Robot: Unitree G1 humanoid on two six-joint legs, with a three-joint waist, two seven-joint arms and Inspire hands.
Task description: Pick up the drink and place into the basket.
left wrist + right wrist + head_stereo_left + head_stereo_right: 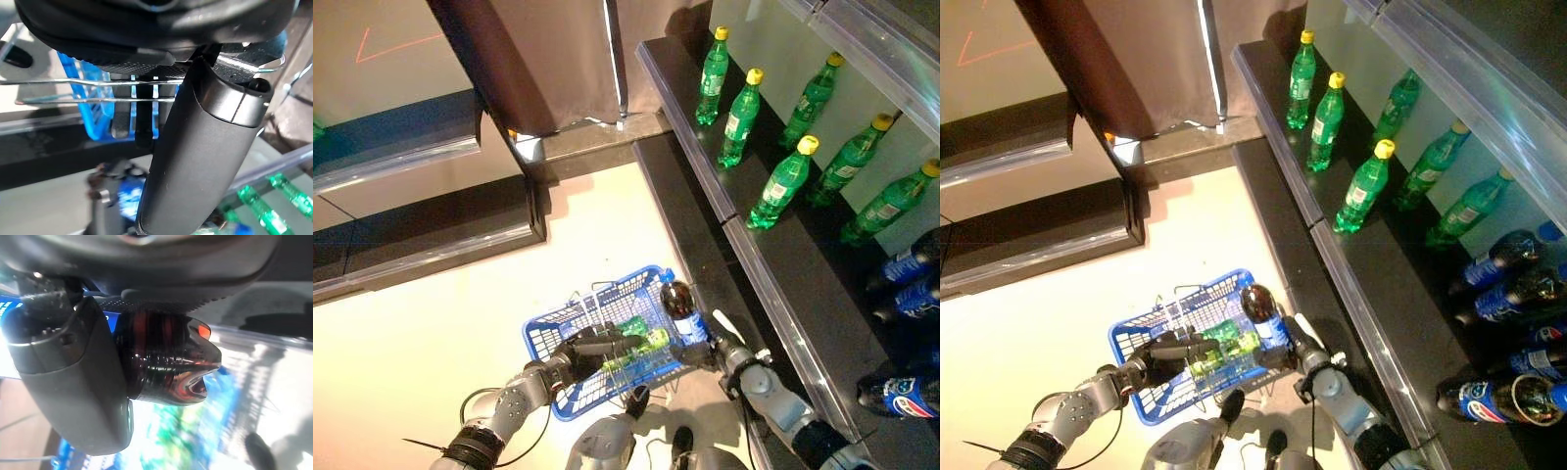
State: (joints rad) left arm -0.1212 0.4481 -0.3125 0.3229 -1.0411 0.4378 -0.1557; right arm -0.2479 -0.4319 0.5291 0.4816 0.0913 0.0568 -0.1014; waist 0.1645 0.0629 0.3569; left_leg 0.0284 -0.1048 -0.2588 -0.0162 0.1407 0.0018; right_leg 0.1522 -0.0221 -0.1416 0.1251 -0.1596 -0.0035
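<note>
So the dark cola bottle with the blue label (679, 305) is clamped in the right hand (717, 345), fingers and thumb wrapped round its lower body. That's confirmed in the right wrist view, where the ridged dark base (168, 360) is seen pinned against the thumb. The bottle is held roughly upright, its long axis leaning a bit, right at the near-right corner of the blue plastic shopping basket (570, 333), at or just over the rim rather than down inside.

The basket itself is carried by the left hand (592, 349), whose fingers are curled round the thin wire handle (93, 82). A green plastic bottle (641, 345) is already seen lying inside.

What matters for the drop: the open basket lies to the robot's left of the held bottle and below it, so a short shift leftward and down is probably all that's needed before release. Tipping against the rim is likely the thing to watch.
</note>
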